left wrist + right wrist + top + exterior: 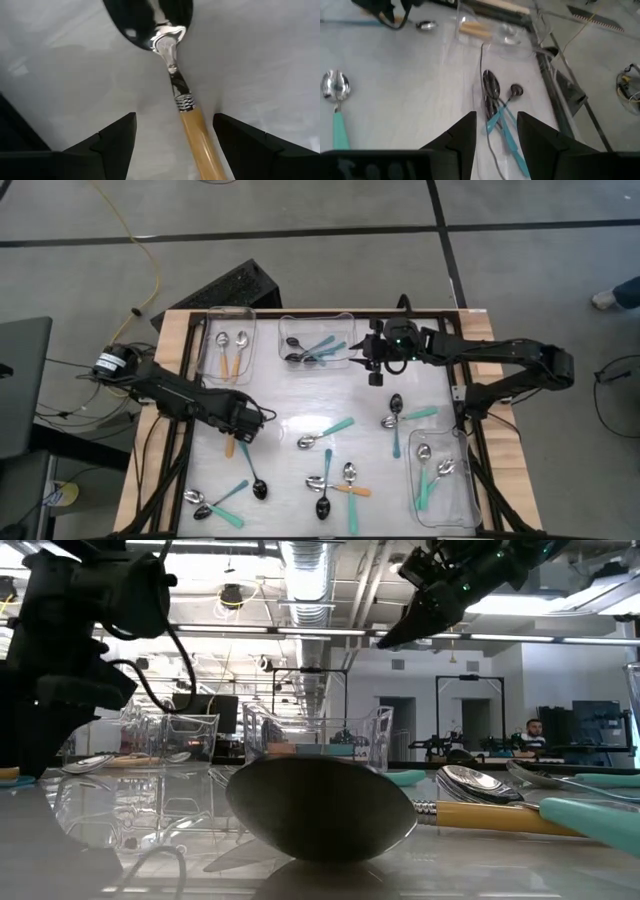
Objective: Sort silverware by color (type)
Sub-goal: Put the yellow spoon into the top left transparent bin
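My left gripper (240, 432) (175, 125) is open and low over the near-left part of the table. Its fingers stand on either side of an orange-handled spoon (192, 127) without touching it. That spoon lies flat, its dark bowl (259, 488) toward the far edge. My right gripper (376, 377) (496, 122) is open and empty, raised beside the far middle bin (318, 342), which holds blue-handled spoons (501, 122). Teal (328, 434), orange (352, 489) and blue (228, 495) spoons lie loose on the table.
The far left bin (228, 345) holds orange-handled spoons. The bin near the right edge (440, 480) holds teal-handled ones. In the low view, a dark spoon bowl (320, 810) in front of an orange handle lies close to the near edge. Black frame rails run along both table sides.
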Action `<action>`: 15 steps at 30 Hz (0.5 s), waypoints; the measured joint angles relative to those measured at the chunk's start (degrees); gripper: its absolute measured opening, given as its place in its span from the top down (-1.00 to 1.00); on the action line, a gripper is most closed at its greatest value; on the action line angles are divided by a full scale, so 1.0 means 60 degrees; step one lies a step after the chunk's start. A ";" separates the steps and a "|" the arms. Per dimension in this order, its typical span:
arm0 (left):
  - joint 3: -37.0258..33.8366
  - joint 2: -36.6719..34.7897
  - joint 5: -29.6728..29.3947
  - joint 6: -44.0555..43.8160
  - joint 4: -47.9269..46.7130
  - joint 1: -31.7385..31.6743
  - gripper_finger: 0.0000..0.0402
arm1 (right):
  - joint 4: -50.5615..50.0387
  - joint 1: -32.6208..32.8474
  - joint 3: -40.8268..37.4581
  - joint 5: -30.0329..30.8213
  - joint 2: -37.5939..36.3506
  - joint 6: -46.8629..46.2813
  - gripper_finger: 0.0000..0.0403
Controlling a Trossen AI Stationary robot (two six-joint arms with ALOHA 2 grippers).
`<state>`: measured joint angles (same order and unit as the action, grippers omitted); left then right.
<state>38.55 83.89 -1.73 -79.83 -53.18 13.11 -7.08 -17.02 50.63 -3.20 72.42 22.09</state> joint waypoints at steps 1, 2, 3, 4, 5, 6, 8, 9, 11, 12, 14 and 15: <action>-0.0066 -0.0012 0.0099 0.0207 0.0180 -0.0084 -0.28 | -0.0084 0.0000 -0.0011 0.0000 0.0004 -0.0011 0.19; -0.0103 -0.0013 0.0142 0.0385 0.0263 -0.0162 -0.28 | -0.0064 0.0003 -0.0011 0.0000 0.0004 -0.0008 0.19; -0.0117 -0.0013 0.0193 0.0514 0.0297 -0.0233 -0.28 | -0.0025 0.0001 -0.0009 -0.0001 0.0002 -0.0007 0.19; -0.0122 -0.0012 0.0241 0.0594 0.0311 -0.0287 -0.26 | -0.0021 0.0002 -0.0004 0.0000 0.0000 -0.0009 0.19; -0.0122 -0.0008 0.0275 0.0639 0.0319 -0.0332 -0.24 | -0.0036 0.0003 -0.0004 0.0000 0.0001 -0.0011 0.19; -0.0123 -0.0018 0.0307 0.0688 0.0319 -0.0371 -0.20 | -0.0064 0.0004 -0.0004 0.0000 0.0008 -0.0011 0.19; -0.0140 -0.0053 0.0352 0.0772 0.0334 -0.0417 -0.07 | -0.0047 0.0000 -0.0004 0.0000 0.0008 -0.0011 0.19; -0.0140 -0.0056 0.0363 0.0810 0.0337 -0.0434 0.01 | -0.0046 0.0000 -0.0004 0.0000 0.0008 -0.0011 0.19; -0.0166 -0.0131 0.0356 0.0932 0.0420 -0.0431 0.20 | -0.0055 0.0001 -0.0004 0.0000 0.0008 -0.0011 0.19; -0.0164 -0.0133 0.0358 0.0981 0.0480 -0.0431 0.30 | -0.0053 0.0000 -0.0004 0.0000 0.0008 -0.0011 0.19; -0.0169 -0.0204 0.0333 0.1112 0.0524 -0.0430 0.51 | -0.0050 0.0001 -0.0004 -0.0002 0.0008 -0.0011 0.19; -0.0169 -0.0232 0.0292 0.1142 0.0547 -0.0427 0.61 | -0.0052 0.0001 -0.0004 0.0000 0.0008 -0.0010 0.19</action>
<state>37.54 82.49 0.02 -72.98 -49.90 10.55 -7.39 -17.01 50.61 -3.20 72.47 22.03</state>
